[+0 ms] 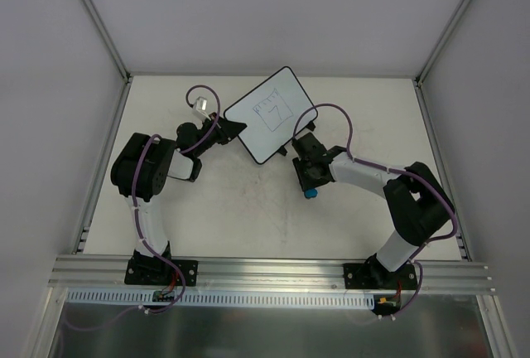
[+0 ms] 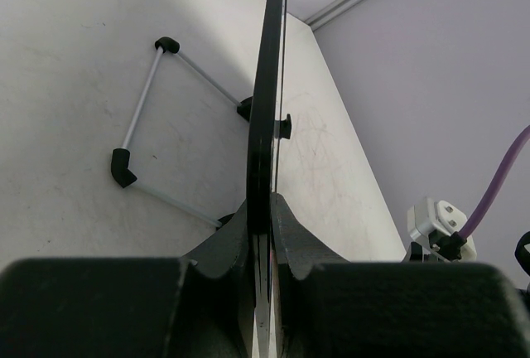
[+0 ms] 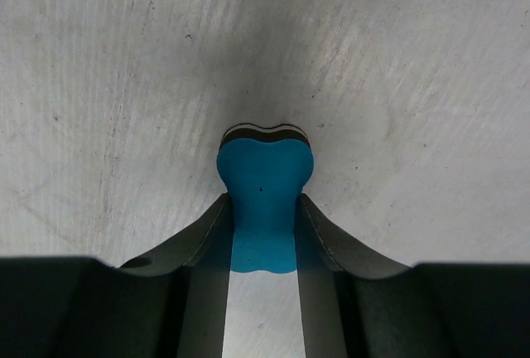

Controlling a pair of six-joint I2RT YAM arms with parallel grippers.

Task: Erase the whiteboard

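Observation:
The whiteboard (image 1: pixel 272 112), white with a black frame, is tilted up off the table and bears thin black marker lines. My left gripper (image 1: pixel 234 129) is shut on its lower left edge. In the left wrist view the whiteboard (image 2: pixel 267 101) shows edge-on, clamped at the left gripper (image 2: pixel 267 202), and its wire stand (image 2: pixel 142 130) with black feet hangs over the table. My right gripper (image 1: pixel 310 186) sits low over the table, just below and right of the board, shut on the blue bone-shaped eraser (image 1: pixel 311 195). In the right wrist view the eraser (image 3: pixel 265 171) is pinched at the right gripper (image 3: pixel 263 202).
White walls and metal posts enclose the table on three sides. An aluminium rail (image 1: pixel 265 272) runs along the near edge by the arm bases. A white connector (image 1: pixel 199 104) on a purple cable sticks up from my left wrist.

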